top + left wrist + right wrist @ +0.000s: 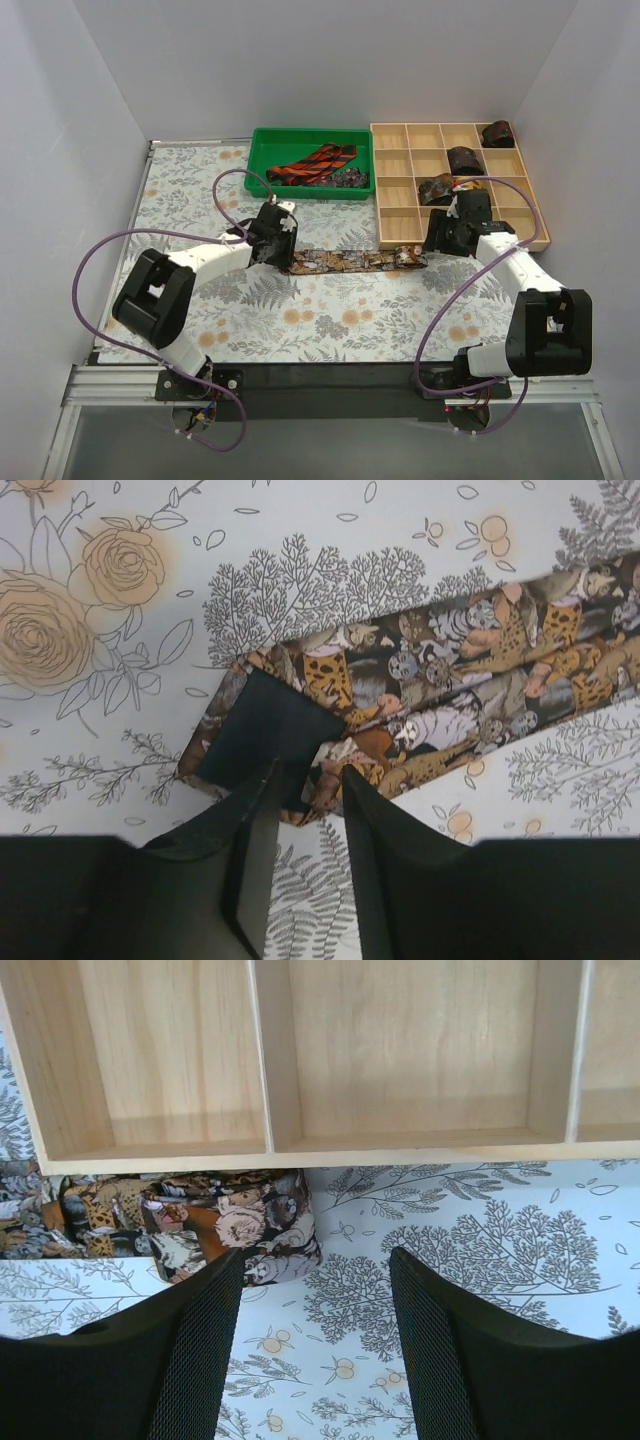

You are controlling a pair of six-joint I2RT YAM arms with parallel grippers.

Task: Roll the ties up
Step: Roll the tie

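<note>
The tie being worked on (pixel 350 261), dark with a brown-gold animal print, lies stretched flat across the middle of the bench (pixel 330 320). It runs roughly left to right between the two arms. Its left end reaches the left gripper (pixel 270 248).

In the left wrist view that end of the tie (pixel 450 690) is turned over, so a patch of plain dark lining (pixel 265 730) faces up. The left gripper (pixel 310 780) sits right over this tip. Its fingers (pixel 385 860) are a narrow gap apart, with the tie's edge and a strip of bench showing between them. One finger overlaps the lining patch.

The tie's right end (pixel 230 1225) is doubled up into a thick lump against the front wall of the wooden tray (pixel 400 1150). Whether it is a proper coil or only a fold cannot be told. The right gripper (pixel 318 1260) hangs with its fingers wide apart and holds nothing. The lump is just beside one fingertip and outside the gap. From above, the right gripper (pixel 437 240) is at the tray's near edge.

Four rolled ties sit in separate compartments of the wooden tray (pixel 395 215): one at the far right (pixel 497 133), one in the next row (pixel 463 158) and two nearer (pixel 437 189). To the tray's left, a green bin (pixel 262 160) holds a red-black striped tie (pixel 318 162) loosely heaped with darker fabric.
</note>
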